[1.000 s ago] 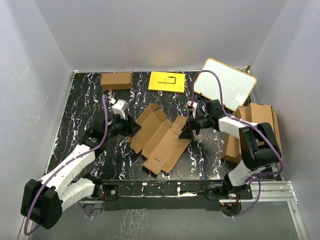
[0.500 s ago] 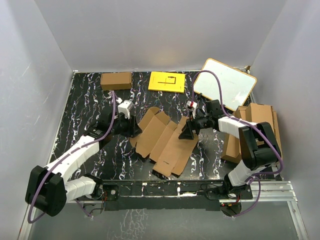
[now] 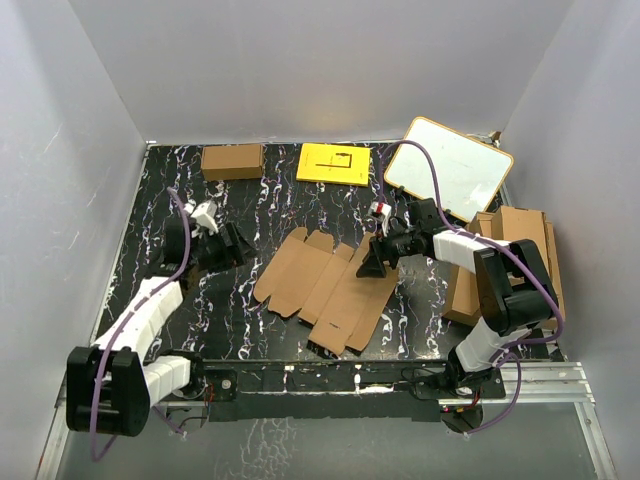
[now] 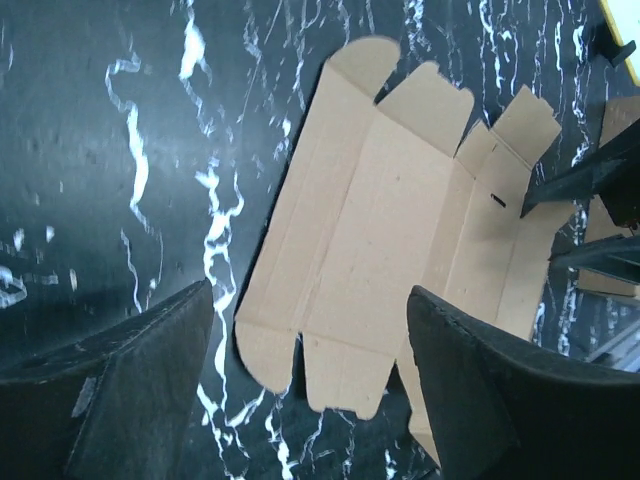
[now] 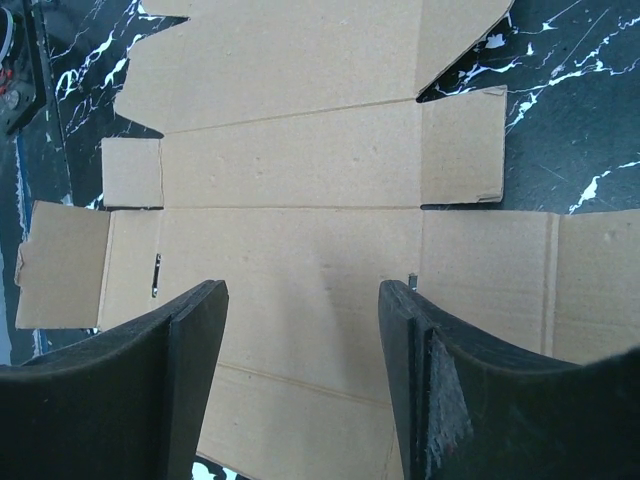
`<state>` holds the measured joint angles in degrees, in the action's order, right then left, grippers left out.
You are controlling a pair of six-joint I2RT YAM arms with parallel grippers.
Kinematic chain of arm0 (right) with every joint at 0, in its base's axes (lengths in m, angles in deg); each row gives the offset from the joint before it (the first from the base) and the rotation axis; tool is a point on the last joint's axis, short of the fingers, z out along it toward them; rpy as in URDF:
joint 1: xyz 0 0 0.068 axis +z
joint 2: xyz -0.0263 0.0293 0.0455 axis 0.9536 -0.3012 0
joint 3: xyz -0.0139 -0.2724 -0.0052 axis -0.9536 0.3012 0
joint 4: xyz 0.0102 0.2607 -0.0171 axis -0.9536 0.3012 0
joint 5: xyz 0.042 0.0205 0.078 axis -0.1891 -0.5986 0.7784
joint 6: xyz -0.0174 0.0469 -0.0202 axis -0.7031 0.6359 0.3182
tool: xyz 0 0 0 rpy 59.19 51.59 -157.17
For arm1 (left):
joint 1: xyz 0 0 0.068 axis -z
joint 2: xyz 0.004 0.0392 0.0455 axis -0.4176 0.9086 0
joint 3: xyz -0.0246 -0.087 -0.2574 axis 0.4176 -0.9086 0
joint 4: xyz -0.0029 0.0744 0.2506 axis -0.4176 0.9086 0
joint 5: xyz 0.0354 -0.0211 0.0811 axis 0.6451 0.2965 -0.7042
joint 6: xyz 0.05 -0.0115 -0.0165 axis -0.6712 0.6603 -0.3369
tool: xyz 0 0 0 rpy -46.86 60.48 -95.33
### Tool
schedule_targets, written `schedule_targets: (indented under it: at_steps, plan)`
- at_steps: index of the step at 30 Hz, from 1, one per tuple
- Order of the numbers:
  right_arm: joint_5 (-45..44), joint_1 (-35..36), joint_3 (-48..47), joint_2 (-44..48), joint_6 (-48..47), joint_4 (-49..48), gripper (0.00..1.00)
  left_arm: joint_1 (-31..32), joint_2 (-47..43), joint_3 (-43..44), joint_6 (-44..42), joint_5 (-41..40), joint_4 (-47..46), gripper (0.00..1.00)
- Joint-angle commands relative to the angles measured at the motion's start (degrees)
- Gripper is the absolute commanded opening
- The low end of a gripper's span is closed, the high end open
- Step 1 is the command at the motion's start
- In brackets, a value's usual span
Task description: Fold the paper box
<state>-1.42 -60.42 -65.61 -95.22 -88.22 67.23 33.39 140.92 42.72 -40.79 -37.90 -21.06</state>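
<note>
The paper box [image 3: 325, 290] lies flat and unfolded in the middle of the table [image 3: 170, 190]. The right gripper [image 3: 372, 267] is over its right edge. The left gripper [image 3: 238, 247] is apart, to its left. A carton [image 3: 232, 161], yellow sheet [image 3: 334, 163] and whiteboard [image 3: 451, 167] line the far edge.

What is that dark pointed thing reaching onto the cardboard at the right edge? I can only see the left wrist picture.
Observer: It is the right gripper, jaws open, over the right part of the flat paper box.
Operator: Is anything else lying around?
Observer: Yes: a smaller brown carton at the far left and a white board at the far right corner.
Operator: Is my own claw touching the cardboard?
Observer: No. From above, the left gripper sits open to the left of the box, with bare table between them.
</note>
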Motion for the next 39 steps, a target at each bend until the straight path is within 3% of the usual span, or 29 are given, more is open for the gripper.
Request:
schedule_targets:
  at_steps: [1,8,14,18,24,31,39]
  plan:
    - [-0.1,0.2,-2.8,-0.5,-0.8,-0.3,0.65,-3.6,-4.7,-6.4,8.5,7.0,-2.8,0.78]
    - [-0.2,0.2,-3.8,-1.4,-1.9,1.8,0.59,-3.8,-5.7,-10.1,14.8,6.5,-0.6,0.8]
    - [1.4,0.3,-4.4,-1.2,-3.5,3.7,0.58,-3.7,-11.9,-14.4,23.1,3.9,1.9,0.81]
    - [1.3,0.9,-4.3,-1.4,-3.5,3.5,0.58,-3.7,-13.9,-18.7,27.0,3.0,-0.9,0.81]
    - [0.8,1.1,-4.4,-2.3,-3.1,3.4,0.57,-3.7,-9.4,-20.3,27.9,4.1,-6.4,0.8]
    - [1.0,1.1,-4.4,-2.3,-3.0,3.3,0.57,-3.5,-3.2,-23.7,30.5,6.0,-17.0,0.57]
    - [2.1,1.2,-4.4,-2.1,-3.1,3.4,0.57,-2.7,1.1,-24.0,30.2,5.6,-22.1,0.37]
